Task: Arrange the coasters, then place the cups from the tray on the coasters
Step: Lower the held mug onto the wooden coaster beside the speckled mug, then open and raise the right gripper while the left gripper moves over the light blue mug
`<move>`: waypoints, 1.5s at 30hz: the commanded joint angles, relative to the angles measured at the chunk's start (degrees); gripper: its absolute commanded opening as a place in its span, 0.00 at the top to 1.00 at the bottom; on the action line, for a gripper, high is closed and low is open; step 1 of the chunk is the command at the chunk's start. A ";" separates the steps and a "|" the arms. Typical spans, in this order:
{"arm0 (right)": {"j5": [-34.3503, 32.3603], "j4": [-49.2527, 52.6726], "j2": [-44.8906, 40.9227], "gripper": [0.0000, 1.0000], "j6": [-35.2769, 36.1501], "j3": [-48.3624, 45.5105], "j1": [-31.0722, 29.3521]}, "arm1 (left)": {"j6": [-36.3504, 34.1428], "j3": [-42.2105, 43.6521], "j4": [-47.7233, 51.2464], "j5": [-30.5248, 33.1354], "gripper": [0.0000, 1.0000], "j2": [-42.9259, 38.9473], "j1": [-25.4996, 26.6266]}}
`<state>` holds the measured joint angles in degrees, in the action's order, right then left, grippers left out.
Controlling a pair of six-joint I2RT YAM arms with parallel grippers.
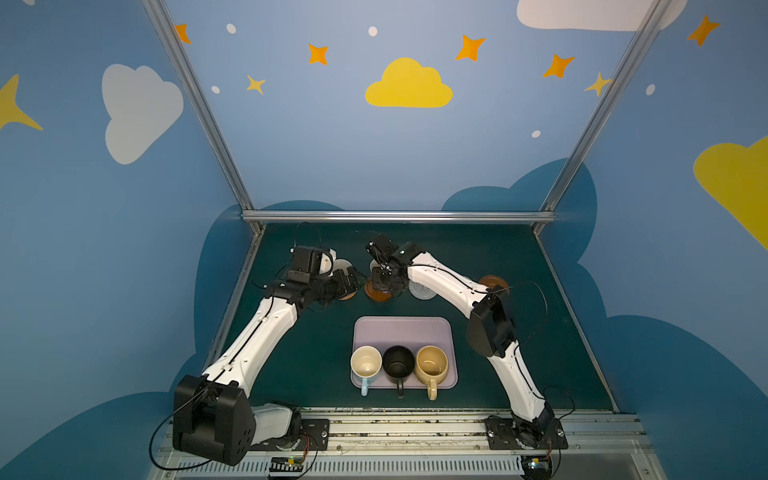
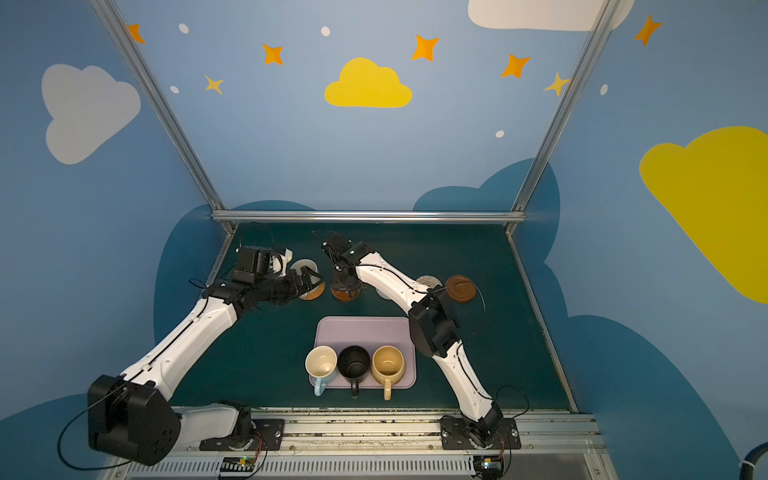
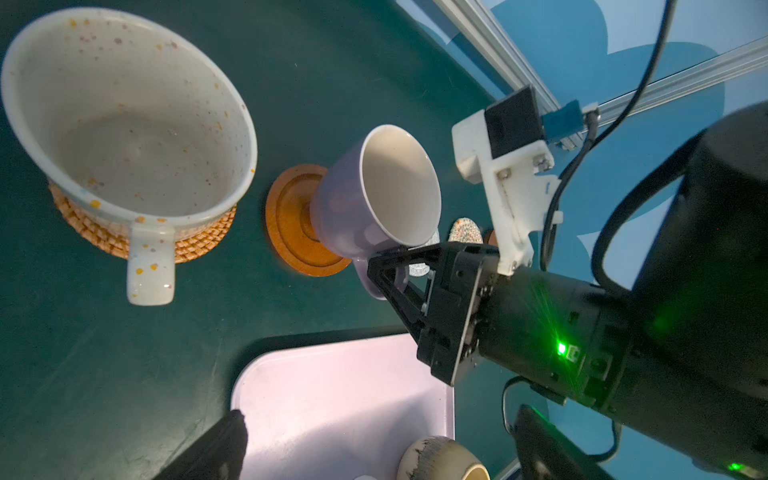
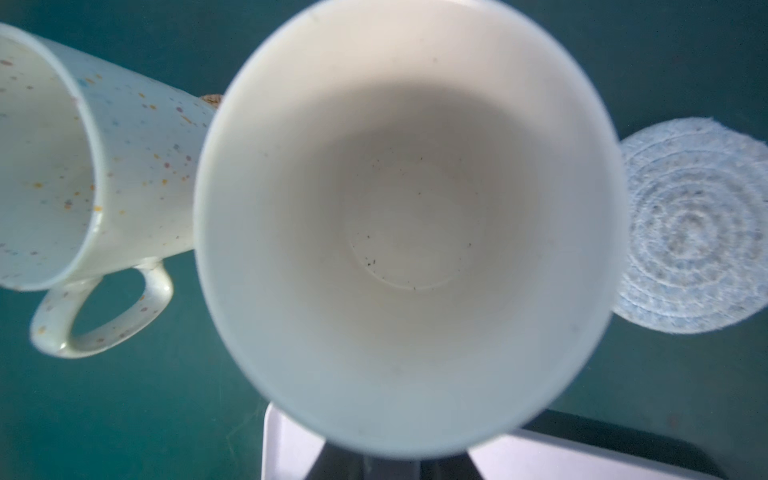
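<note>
My right gripper [image 1: 384, 286] is shut on the handle of the lavender cup [image 3: 374, 199]. That cup's base is just above a brown wooden coaster [image 3: 291, 232]. The cream speckled cup [image 3: 124, 124] stands on the orange-brown woven coaster [image 3: 199, 243]. My left gripper [image 3: 382, 455] hangs open and empty beside that cup, behind the lilac tray [image 1: 401, 328]. At the tray's near edge stand the light blue cup [image 1: 365, 361], the black cup [image 1: 398, 361] and the mustard cup [image 1: 432, 363]. A grey-white woven coaster [image 4: 694, 224], a beige woven coaster [image 2: 428, 280] and a second brown coaster [image 2: 460, 287] lie bare to the right.
The coasters form a row across the green table [image 1: 291, 357] behind the tray. The right arm's forearm [image 1: 449, 282] crosses above the grey-white and beige coasters. Metal frame rails [image 1: 399, 216] and blue walls close in the back and sides.
</note>
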<state>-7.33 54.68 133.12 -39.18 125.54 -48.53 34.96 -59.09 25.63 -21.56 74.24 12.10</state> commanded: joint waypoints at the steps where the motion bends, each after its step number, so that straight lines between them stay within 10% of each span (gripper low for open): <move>1: -0.97 0.18 -0.14 1.00 -1.38 3.22 -0.33 | -0.59 0.35 0.31 0.24 0.01 -0.90 -0.23; 30: 0.51 -0.01 4.05 1.00 -6.51 2.91 -1.34 | -0.59 2.09 -0.27 0.60 0.01 -1.35 -0.29; 35: 2.32 -1.33 4.08 0.82 -6.29 2.21 -1.24 | -0.61 2.55 -0.30 0.78 0.01 -1.73 -0.40; 45: 3.17 -0.79 4.43 0.76 -5.91 2.06 -0.92 | -0.86 3.00 -0.32 0.77 0.01 -1.92 -0.41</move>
<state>-4.67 53.58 136.42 -44.97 126.76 -49.63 34.94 -56.66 25.41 -20.95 73.47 12.01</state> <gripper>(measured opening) 0.243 0.994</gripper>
